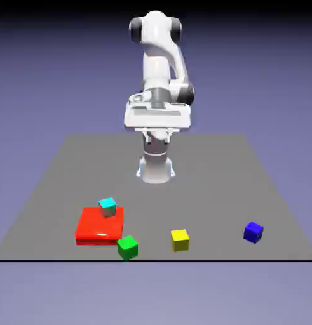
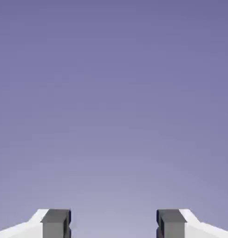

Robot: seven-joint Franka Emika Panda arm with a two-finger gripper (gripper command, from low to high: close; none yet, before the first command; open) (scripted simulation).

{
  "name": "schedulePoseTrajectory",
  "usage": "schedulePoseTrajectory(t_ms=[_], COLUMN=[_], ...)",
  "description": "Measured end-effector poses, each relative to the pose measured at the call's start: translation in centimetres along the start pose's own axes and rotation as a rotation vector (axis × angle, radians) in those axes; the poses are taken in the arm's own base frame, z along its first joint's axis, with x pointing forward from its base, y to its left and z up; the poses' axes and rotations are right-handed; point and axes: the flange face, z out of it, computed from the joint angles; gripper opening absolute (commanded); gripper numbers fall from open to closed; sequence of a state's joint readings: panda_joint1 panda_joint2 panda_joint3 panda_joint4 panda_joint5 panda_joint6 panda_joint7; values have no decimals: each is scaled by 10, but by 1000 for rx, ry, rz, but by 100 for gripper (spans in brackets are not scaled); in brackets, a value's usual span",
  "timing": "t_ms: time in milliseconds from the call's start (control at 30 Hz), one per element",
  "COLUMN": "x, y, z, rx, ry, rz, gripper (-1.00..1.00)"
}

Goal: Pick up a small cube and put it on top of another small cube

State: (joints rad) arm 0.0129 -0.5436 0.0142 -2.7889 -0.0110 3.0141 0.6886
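- The arm [image 1: 159, 63] is seen folded high above the far side of the grey worktop [image 1: 203, 178], well apart from every block.
- The tool [image 2: 114, 225] is shown in the hand view with its two grey fingertips [image 2: 55, 224] spread wide; nothing is held between them, and only the plain blue-violet backdrop is seen beyond.
- In the exterior view the fingertips cannot be made out clearly under the white hand.
- The dark blue cube [image 1: 253, 232] is found on the worktop near the front edge, toward the exterior view's right, alone and untouched.
- The cyan cube [image 1: 107, 206] is seen resting on the flat red block [image 1: 98, 227], toward the exterior view's left.
- A green cube [image 1: 127, 247] is placed just beside the red block's front corner.
- A yellow cube [image 1: 179, 239] is set between the green cube and the dark blue cube, apart from both.
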Motion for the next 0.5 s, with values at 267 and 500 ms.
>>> schedulePoseTrajectory(t_ms=[267, 500], x=[-22, -51], y=[-45, -80], z=[48, 90], rx=[-72, -81], ry=[-172, -342], rz=[-513, -952], gripper=[0, 0])
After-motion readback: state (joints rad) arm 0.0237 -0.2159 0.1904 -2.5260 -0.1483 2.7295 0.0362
